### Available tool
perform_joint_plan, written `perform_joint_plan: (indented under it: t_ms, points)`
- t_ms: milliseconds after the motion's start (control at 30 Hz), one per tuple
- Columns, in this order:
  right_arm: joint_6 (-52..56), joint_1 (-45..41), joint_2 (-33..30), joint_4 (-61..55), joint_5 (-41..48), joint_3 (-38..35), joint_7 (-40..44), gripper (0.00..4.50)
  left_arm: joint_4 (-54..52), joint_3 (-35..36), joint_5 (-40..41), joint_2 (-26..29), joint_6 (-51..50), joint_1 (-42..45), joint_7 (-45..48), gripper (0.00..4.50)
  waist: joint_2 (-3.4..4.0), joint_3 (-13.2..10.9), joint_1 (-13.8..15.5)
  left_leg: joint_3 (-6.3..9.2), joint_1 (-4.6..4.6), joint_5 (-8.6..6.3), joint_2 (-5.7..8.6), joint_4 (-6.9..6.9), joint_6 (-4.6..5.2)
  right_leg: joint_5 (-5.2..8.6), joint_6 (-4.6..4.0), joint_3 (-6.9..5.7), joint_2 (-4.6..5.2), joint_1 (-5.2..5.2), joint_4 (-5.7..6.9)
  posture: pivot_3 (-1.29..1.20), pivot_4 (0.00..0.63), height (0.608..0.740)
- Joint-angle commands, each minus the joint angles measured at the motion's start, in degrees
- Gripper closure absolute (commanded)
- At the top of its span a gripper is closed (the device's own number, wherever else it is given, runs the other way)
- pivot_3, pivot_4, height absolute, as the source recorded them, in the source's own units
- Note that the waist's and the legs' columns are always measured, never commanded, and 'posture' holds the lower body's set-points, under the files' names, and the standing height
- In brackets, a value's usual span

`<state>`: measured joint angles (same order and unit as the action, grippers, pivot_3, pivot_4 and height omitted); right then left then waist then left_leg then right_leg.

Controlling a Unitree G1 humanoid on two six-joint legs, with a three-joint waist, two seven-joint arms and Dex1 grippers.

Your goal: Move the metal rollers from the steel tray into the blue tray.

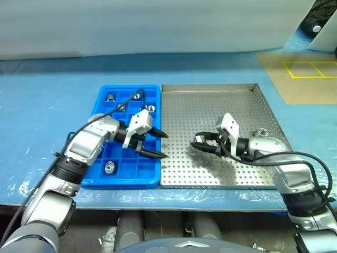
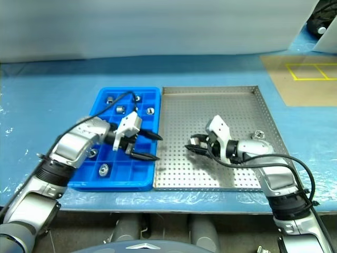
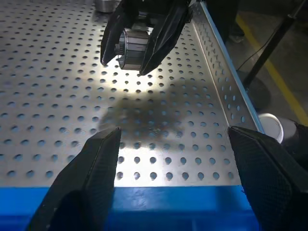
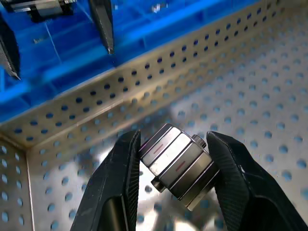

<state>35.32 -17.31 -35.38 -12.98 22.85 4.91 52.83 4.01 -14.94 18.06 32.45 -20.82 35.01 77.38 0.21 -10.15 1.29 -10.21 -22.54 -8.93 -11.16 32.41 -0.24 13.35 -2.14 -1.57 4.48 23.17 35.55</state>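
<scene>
The steel tray (image 1: 231, 105) lies on the right, with the blue tray (image 1: 131, 176) touching its left side. My right gripper (image 1: 197, 142) hovers over the steel tray's front middle, shut on a metal roller (image 4: 178, 161). The left wrist view shows the same roller (image 3: 132, 48) pinched between the right fingers. Another roller (image 1: 260, 133) lies in the steel tray by the right wrist. My left gripper (image 1: 159, 144) is open and empty above the blue tray's right edge, pointing toward the right gripper. Several rollers sit in blue tray compartments, such as one at the back (image 1: 110, 97) and one at the front (image 1: 109, 167).
A blue plastic sheet (image 1: 47, 105) covers the table. At the back right lies a brown board (image 1: 310, 79) marked with yellow tape, and a dark wheel (image 1: 322, 16) stands beyond it. The table's front edge runs just below both trays.
</scene>
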Motion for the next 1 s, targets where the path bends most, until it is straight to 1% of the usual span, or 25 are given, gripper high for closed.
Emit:
perform_joint_plan:
  t_ms: [33, 167, 267, 400, 533, 700, 867, 933, 1000]
  points:
    - [-1.53, -2.81, 0.76, 1.56, 0.44, 1.6, 2.31, 2.75, 0.18, 3.66, 0.37, 2.38, 0.86, 1.04, -0.61, 0.73, 0.0, 0.0, 0.4, 0.0, -0.01, 0.0, 0.0, 0.0, 0.01, 0.0, 0.0, 0.0, 0.0, 0.0, 0.0, -0.09, 0.15, 0.74]
    - [-3.13, -8.09, 3.65, 5.33, -0.13, 4.28, 4.17, 2.75, -0.04, 6.12, -0.11, 5.75, 1.48, 0.56, -1.29, 0.73, 0.0, 0.0, 0.83, 0.0, -0.09, 0.01, -0.02, -0.05, -0.02, 0.01, -0.01, -0.01, -0.01, 0.12, 0.02, -0.01, 0.15, 0.74]
    - [-5.92, -13.06, 7.09, 10.5, -1.46, 7.08, 6.2, 2.75, 0.05, 9.23, -0.24, 8.83, 1.16, -0.61, -3.15, 0.73, 0.0, -0.01, 1.22, 0.01, -0.1, 0.06, -0.1, -0.05, -0.09, 0.02, -0.04, -0.04, -0.05, 0.17, 0.12, 0.06, 0.15, 0.74]
    - [-9.57, -18.35, 11.91, 17.1, -2.51, 9.39, 9.11, 2.75, -4.56, 13.48, 1.9, 11.95, -2.07, -4.84, -5.66, 0.73, 0.0, -0.01, 2.1, 0.04, -0.1, 0.09, -0.16, -0.1, -0.16, 0.07, -0.13, -0.12, -0.06, 0.2, 0.17, 0.16, 0.15, 0.74]
    - [-14.59, -22.86, 17.63, 24.77, -5.13, 12.61, 11.47, 2.75, -9.42, 18.12, 3.08, 14.68, -4.74, -11.32, -8.91, 0.73, -0.02, -0.02, 3.57, 0.04, -0.19, 0.09, -0.2, -0.15, -0.17, 0.13, -0.23, -0.21, -0.06, 0.3, 0.16, 0.22, 0.15, 0.74]
    - [-20.46, -27.99, 24.47, 35.08, -7.67, 13.35, 11.7, 2.75, -16.1, 22.88, 5.67, 16.23, -8.17, -18.36, -12.16, 0.73, -0.04, -0.02, 5.41, 0.13, -0.8, 0.15, -0.28, -0.11, -0.25, 0.15, -0.31, -0.46, -0.07, 0.84, 0.28, 0.29, 0.15, 0.74]
    - [-25.81, -30.7, 29.86, 43.66, -10.13, 13.09, 11.01, 2.75, -17.54, 24.37, 5.81, 16.0, -8.75, -20.68, -15.28, 0.73, -0.05, -0.02, 6.82, 0.2, -0.84, 0.17, -0.32, -0.09, -0.3, 0.14, -0.33, -0.56, -0.06, 0.83, 0.29, 0.34, 0.15, 0.74]
    - [-28.21, -31.82, 31.15, 47.76, -11.57, 12.72, 10.11, 2.75, -19.19, 24.23, 6.42, 15.95, -9.61, -21.21, -16.05, 0.73, -0.05, -0.02, 7.34, 0.22, -0.83, 0.18, -0.35, -0.08, -0.32, 0.13, -0.34, -0.57, -0.06, 0.83, 0.32, 0.34, 0.15, 0.74]
    - [-28.58, -32.04, 31.51, 48.19, -11.52, 12.34, 11.35, 2.75, -20.17, 24.15, 6.82, 16.2, -10.09, -21.6, -16.4, 0.73, -0.05, -0.02, 7.65, 0.22, -0.83, 0.2, -0.35, -0.08, -0.35, 0.13, -0.36, -0.57, -0.06, 0.83, 0.32, 0.34, 0.15, 0.74]
